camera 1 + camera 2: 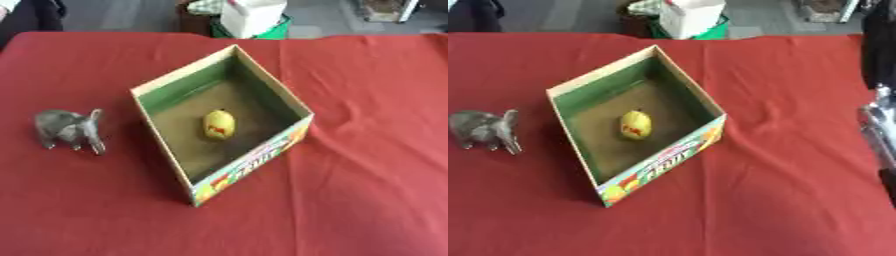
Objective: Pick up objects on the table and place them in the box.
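Red cloth covers the table (367,200) edge to edge, with floor clutter along the top of the frame, and there in the middle sits your open cardboard box (254,155), turned corner-on. One yellow fruit (219,124) already lies on the box floor, so that's one in. One thing is left out: a grey toy elephant (68,130), standing at the left of the frame, well apart from the box wall. Neither of your hands shows; only a strip of your right arm (878,125) peeks in at the right edge of the right eye view, so I can't tell whether either is open or closed. My call: use the left hand, come down over the elephant's back, close around the body rather than the trunk, lift clear of the near wall, then release low beside the fruit. Count: one box, one fruit, one elephant.
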`<state>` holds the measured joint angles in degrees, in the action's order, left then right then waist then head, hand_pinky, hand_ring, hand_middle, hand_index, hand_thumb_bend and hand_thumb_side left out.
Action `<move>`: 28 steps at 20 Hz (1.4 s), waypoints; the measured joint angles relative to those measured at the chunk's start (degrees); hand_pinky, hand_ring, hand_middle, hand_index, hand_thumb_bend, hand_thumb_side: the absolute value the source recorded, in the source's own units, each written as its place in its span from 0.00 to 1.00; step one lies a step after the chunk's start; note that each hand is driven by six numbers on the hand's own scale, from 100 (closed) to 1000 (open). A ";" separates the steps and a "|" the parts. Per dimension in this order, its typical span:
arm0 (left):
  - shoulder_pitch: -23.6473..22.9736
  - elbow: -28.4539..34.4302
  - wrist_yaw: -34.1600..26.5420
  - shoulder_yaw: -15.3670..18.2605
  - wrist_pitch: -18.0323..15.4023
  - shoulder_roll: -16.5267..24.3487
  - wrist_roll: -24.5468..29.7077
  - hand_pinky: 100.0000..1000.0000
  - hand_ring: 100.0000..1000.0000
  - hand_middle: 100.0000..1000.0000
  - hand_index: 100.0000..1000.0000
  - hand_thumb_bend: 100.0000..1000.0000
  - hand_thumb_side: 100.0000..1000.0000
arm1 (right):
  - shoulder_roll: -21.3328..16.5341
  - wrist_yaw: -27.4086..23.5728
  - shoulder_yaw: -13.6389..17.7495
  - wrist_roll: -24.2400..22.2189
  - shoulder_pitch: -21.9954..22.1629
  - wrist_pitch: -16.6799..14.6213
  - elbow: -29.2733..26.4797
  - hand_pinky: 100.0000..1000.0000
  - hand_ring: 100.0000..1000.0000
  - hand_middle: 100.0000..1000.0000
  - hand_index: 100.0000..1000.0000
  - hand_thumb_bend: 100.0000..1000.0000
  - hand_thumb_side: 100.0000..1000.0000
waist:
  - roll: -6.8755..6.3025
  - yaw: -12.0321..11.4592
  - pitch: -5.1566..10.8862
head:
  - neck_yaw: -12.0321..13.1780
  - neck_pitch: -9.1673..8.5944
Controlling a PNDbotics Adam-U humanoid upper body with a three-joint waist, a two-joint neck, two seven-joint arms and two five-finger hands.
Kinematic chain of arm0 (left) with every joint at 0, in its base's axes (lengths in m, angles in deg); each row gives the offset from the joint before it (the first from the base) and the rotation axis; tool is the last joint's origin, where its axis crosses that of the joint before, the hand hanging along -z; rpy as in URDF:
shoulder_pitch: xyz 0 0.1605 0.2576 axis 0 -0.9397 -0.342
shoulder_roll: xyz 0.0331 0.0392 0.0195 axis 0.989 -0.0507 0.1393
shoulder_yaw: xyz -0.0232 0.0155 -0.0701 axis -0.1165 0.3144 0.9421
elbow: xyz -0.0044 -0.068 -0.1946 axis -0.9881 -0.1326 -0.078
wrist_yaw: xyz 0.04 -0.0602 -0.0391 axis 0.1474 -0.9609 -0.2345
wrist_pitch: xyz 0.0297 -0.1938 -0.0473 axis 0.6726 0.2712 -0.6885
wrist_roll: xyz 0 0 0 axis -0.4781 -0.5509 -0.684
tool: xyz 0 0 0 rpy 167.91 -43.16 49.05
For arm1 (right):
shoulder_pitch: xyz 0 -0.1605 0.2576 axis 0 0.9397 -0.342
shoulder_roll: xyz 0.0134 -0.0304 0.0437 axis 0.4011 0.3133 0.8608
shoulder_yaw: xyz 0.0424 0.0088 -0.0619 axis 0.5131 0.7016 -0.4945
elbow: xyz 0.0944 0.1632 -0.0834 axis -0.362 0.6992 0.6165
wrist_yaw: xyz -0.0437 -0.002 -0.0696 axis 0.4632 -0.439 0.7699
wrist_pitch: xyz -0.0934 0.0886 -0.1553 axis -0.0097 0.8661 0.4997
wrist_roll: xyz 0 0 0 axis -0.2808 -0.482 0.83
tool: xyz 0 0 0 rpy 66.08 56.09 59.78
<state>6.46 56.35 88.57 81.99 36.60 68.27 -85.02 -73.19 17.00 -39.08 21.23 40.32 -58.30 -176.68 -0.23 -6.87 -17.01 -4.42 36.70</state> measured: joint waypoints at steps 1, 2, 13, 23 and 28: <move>0.32 0.00 0.69 -0.20 -0.11 0.52 1.11 0.74 0.79 0.77 0.88 0.25 1.00 | 0.00 0.10 0.06 0.00 0.09 0.00 0.00 0.75 0.78 0.76 0.90 0.00 0.91 | 0.02 0.00 -0.01 | 0.08 0.00; 0.59 0.00 1.39 -0.45 -0.28 1.18 2.28 0.74 0.79 0.78 0.88 0.27 1.00 | -0.01 0.18 0.09 0.00 0.14 0.00 0.00 0.75 0.78 0.76 0.89 0.00 0.91 | 0.02 -0.01 -0.02 | 0.20 0.00; 3.41 0.05 4.06 -3.41 -3.84 6.96 17.89 0.76 0.82 0.80 0.90 0.38 1.00 | -0.02 0.34 0.08 -0.19 0.34 0.09 0.00 0.75 0.77 0.75 0.89 0.00 0.91 | 0.00 -0.19 -0.33 | 1.00 0.86; 4.78 0.30 2.29 -5.93 -5.77 8.40 26.36 0.79 0.84 0.82 0.94 0.37 1.00 | -0.01 0.34 -0.06 -0.95 0.33 0.55 0.00 0.75 0.77 0.75 0.88 0.00 0.91 | -0.22 -0.16 -0.33 | 1.07 1.58; 6.02 0.32 1.20 -7.01 -5.52 8.46 31.06 0.83 0.89 0.87 0.98 0.32 0.82 | 0.31 0.34 -0.32 -1.42 0.13 1.50 0.00 0.76 0.77 0.74 0.88 0.00 0.90 | -0.36 0.03 -0.32 | 1.24 1.58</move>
<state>12.47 56.67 89.77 74.98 31.08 76.73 -53.96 -72.88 17.33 -39.39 19.81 40.45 -56.81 -176.68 -0.59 -6.85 -17.34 -3.18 38.27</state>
